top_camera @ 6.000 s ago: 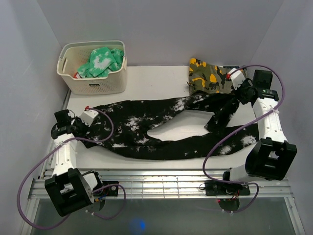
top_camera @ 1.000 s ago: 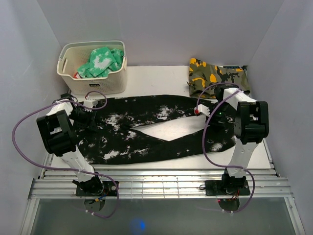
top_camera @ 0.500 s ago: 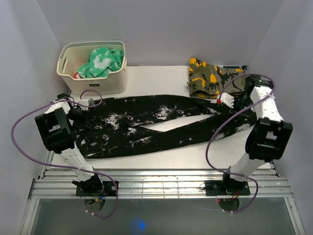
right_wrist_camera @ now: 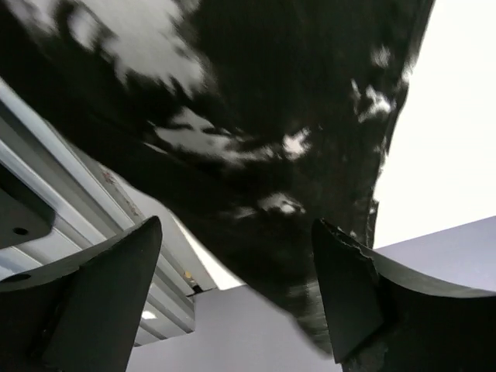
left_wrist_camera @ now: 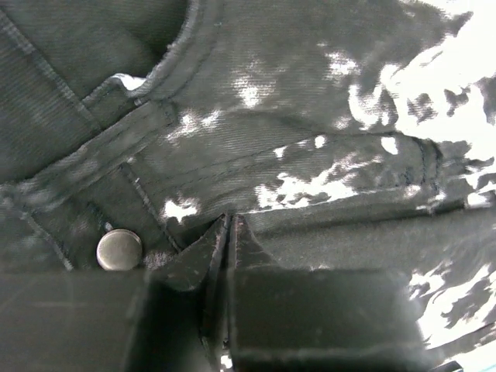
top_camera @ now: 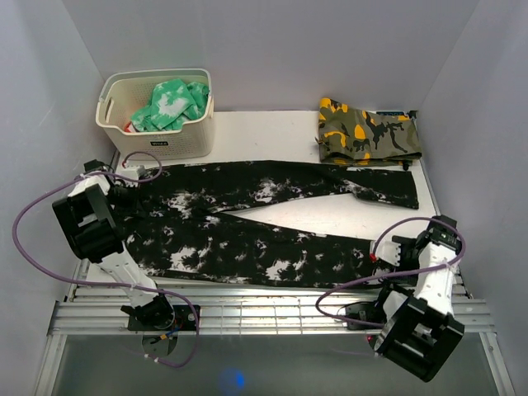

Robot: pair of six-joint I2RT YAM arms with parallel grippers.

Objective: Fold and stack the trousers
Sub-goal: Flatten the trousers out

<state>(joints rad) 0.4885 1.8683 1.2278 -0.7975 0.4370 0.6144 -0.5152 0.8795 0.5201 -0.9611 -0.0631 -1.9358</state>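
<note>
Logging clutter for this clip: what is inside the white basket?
A crumpled green-and-white garment fills the basket; whatever lies under it is covered.

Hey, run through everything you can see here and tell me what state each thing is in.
trousers: spread flat, unfolded, legs splayed apart.
left gripper: shut on the trousers' waistband.
right gripper: open, at the near leg's hem.
basket: upright, holding a garment.
green-and-white garment: crumpled inside the basket.
camouflage garment: folded, lying flat.

The trousers (top_camera: 181, 223) are matt black twill cloth with a shiny metal button (left_wrist_camera: 119, 249); the basket (top_camera: 157, 140) at eleven o'clock is smooth cream plastic.
</note>
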